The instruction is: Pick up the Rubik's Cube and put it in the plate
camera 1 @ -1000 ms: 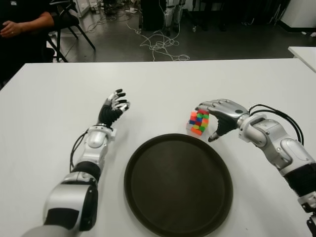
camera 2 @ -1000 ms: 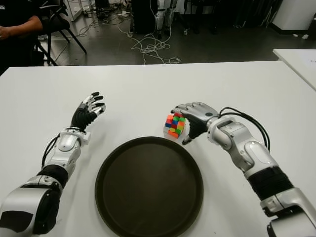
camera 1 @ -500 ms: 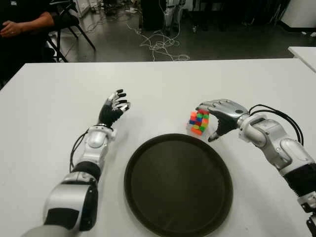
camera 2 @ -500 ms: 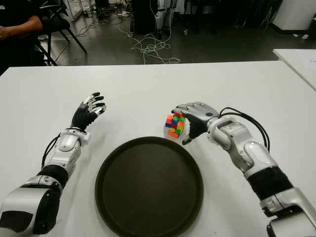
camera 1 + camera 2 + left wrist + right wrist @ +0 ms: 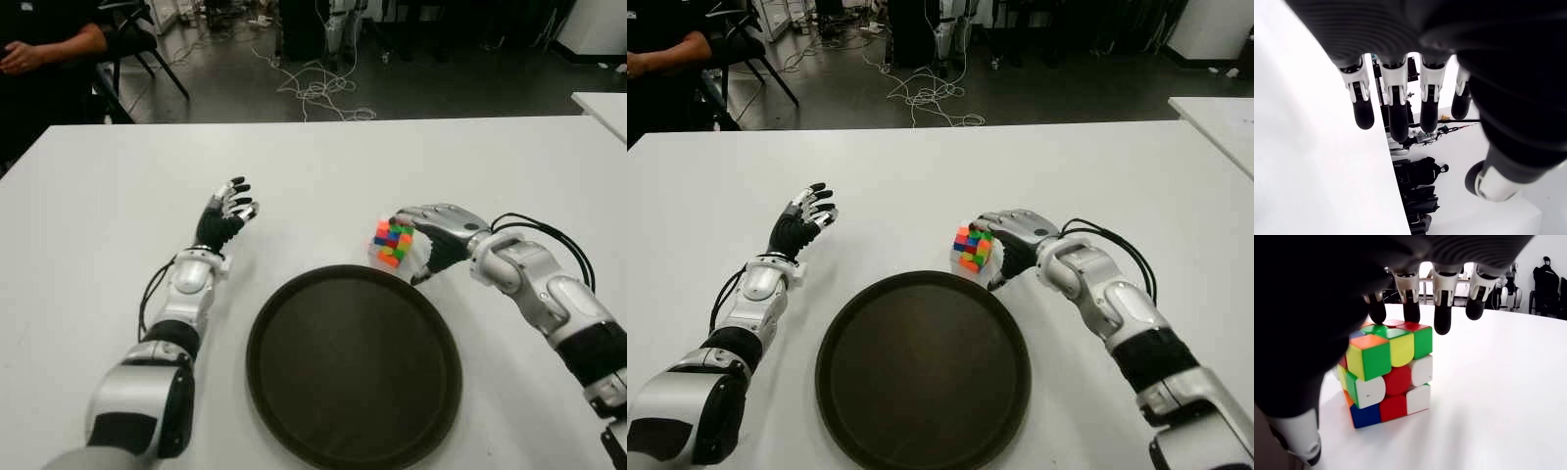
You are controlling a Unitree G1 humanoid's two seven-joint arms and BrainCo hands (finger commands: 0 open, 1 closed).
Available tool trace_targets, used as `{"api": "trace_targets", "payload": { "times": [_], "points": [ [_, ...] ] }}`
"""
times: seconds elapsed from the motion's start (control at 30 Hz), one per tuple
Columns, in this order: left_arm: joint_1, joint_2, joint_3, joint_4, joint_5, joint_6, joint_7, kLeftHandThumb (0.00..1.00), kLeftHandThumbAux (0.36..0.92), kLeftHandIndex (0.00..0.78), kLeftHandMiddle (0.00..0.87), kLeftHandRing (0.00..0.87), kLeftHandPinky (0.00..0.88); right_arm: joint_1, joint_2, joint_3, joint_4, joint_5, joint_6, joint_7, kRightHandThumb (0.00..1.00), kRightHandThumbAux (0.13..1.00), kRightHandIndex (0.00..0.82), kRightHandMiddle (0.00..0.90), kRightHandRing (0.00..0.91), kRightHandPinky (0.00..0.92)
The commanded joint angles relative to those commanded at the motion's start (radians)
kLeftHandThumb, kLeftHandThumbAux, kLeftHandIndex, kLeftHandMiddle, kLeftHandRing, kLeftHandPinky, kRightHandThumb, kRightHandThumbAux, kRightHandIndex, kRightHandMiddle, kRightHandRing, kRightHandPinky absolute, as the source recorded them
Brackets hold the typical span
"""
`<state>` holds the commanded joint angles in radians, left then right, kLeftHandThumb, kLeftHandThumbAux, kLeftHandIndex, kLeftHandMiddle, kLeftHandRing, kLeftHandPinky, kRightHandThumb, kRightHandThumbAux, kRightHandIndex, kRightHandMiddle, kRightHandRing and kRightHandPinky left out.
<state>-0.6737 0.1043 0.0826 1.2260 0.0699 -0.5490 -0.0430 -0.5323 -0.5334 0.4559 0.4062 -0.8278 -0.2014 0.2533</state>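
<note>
We see the right hand arched over the Rubik's Cube, fingers curled above its top face and thumb down the near side; in the right wrist view the fingertips hover at the top edge, so we can't tell whether they touch it, and the grip isn't closed. The cube sits flat on the white table, just beyond the far right rim of the dark round plate, close to it but outside it. The plate holds nothing. The left hand shows left of the plate, fingers spread and holding nothing. We see bare table around both hands and up to the far edge. A seated person is off the table's far left corner, cables on the floor beyond.
</note>
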Motion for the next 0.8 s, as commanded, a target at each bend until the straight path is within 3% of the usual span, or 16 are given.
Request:
{"api": "trace_targets", "payload": {
  "times": [0.43,0.8],
  "points": [
    [0.000,-0.001,-0.006,-0.001,0.000,0.003,-0.002,0.148,0.669,0.128,0.158,0.158,0.140,-0.047,0.009,0.038,0.048,-0.012,-0.028,-0.014,0.000,0.748,0.089,0.118,0.118,0.101],
    [-0.001,0.000,-0.008,0.000,0.003,0.008,0.009,0.155,0.656,0.128,0.167,0.175,0.186,-0.079,0.030,0.062,0.077,-0.021,-0.041,-0.027,0.000,0.751,0.103,0.124,0.122,0.105]
  ]
}}
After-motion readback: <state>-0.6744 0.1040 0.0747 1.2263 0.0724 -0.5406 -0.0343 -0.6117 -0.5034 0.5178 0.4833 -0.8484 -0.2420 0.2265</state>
